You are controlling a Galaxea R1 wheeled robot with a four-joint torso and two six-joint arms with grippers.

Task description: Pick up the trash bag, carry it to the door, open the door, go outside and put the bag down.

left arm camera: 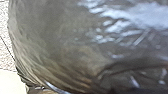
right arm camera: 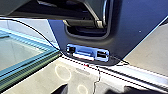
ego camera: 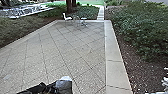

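- Trash bag (left arm camera: 62,37): dark, glossy plastic, bulging close before the left wrist, with paving beyond (ground contact cannot be confirmed).
- Handling: judged soft, slippery and liable to tear, weight uncertain; grasp best taken at the gathered neck.
- Left gripper and right gripper: open or closed, cannot tell.
- Patio (ego camera: 62,47): white chair (ego camera: 67,18) near its far left corner.

Ahead of my robot I see stone paving (ego camera: 56,50); a white chair (ego camera: 66,18) and small table (ego camera: 83,18) stand near its far edge.
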